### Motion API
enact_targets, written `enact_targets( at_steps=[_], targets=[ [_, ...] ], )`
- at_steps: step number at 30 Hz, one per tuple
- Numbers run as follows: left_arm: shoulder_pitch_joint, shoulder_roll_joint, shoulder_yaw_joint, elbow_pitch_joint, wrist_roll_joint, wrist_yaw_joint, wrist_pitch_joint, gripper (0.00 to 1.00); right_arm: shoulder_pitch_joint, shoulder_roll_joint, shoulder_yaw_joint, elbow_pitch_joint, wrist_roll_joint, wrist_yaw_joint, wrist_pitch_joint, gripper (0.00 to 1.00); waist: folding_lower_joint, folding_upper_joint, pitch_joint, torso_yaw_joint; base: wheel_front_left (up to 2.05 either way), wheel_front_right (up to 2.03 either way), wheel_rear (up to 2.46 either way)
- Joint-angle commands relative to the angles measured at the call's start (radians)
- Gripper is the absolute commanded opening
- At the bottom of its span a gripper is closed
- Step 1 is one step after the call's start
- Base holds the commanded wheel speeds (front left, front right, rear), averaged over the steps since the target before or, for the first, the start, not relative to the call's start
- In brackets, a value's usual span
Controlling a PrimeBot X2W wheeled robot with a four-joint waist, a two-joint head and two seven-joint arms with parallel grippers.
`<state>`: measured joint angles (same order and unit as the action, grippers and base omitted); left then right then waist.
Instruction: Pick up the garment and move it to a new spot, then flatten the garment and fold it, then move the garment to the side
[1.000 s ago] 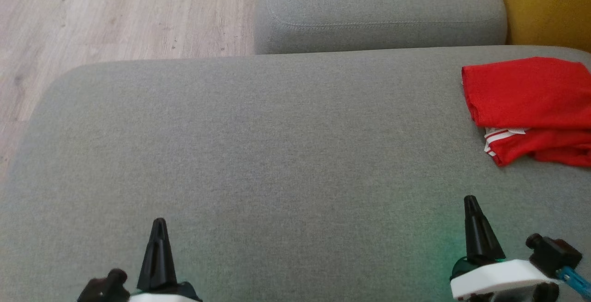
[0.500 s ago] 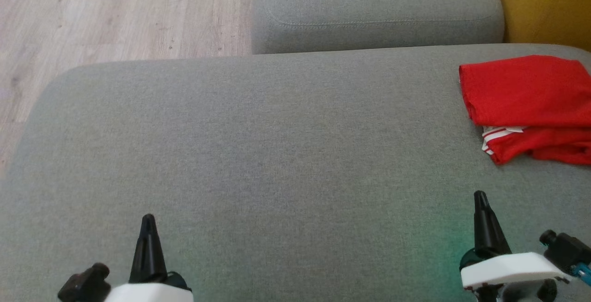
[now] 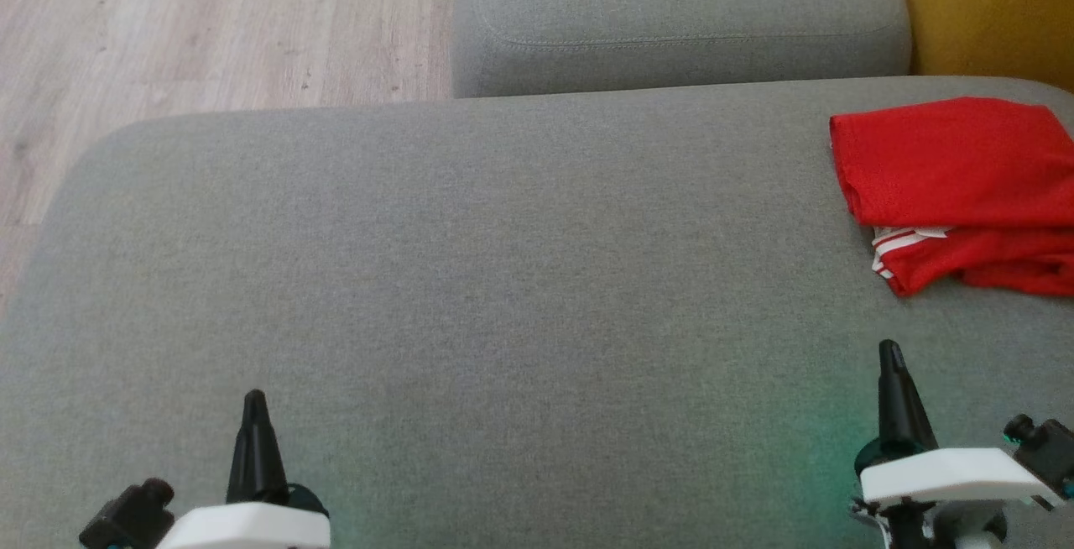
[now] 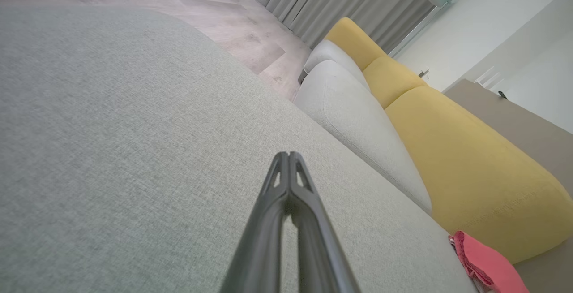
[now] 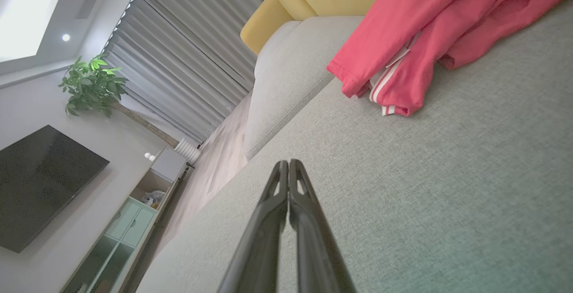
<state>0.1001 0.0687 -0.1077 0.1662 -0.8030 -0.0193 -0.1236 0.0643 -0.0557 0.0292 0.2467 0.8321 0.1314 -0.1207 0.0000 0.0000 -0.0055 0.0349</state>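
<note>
The red garment point(image 3: 956, 163) lies folded at the right end of the grey sofa seat point(image 3: 503, 238), close to the yellow backrest point(image 4: 470, 163), and runs past the right edge of the head view. The only marking seen on it is a trim of thin white stripes point(image 5: 380, 89) on the lower layer, at the corner nearest the robot, where it peeps from under the smooth top fold.

The left gripper point(image 3: 254, 402) is at the lower left of the head view, its two dark fingers pressed together into one point, holding nothing. The right gripper point(image 3: 889, 352) is at the lower right, fingers likewise together and empty, near the garment but apart from it.

The seat is a broad, woven grey fabric with rounded corners. A second grey cushion point(image 3: 680, 12) adjoins its far side. Pale wood-look floor point(image 3: 168, 28) lies beyond on the left. The right wrist view shows grey pleated curtains point(image 5: 179, 60), a leafy plant point(image 5: 91, 87), a dark wall television point(image 5: 40, 185) and a low pale-green cabinet point(image 5: 134, 221).
</note>
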Motion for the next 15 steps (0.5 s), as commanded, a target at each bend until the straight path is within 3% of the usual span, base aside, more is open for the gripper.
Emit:
enact_targets(
  at_steps=[1,15],
  targets=[
    [-0.060,0.014,0.027,-0.024,-0.030,-0.008,0.005,0.00,-0.060,-0.018,0.002,-0.029,0.032,0.000,0.010,0.00,0.0000,0.0000,0.000,-0.001,0.00,0.00,0.00],
    [-0.089,0.015,0.056,-0.003,-0.201,-0.029,0.044,0.00,-0.082,-0.021,-0.018,-0.024,0.195,0.000,0.048,0.00,0.0000,0.0000,0.002,-0.008,0.00,0.00,0.00]
  ],
)
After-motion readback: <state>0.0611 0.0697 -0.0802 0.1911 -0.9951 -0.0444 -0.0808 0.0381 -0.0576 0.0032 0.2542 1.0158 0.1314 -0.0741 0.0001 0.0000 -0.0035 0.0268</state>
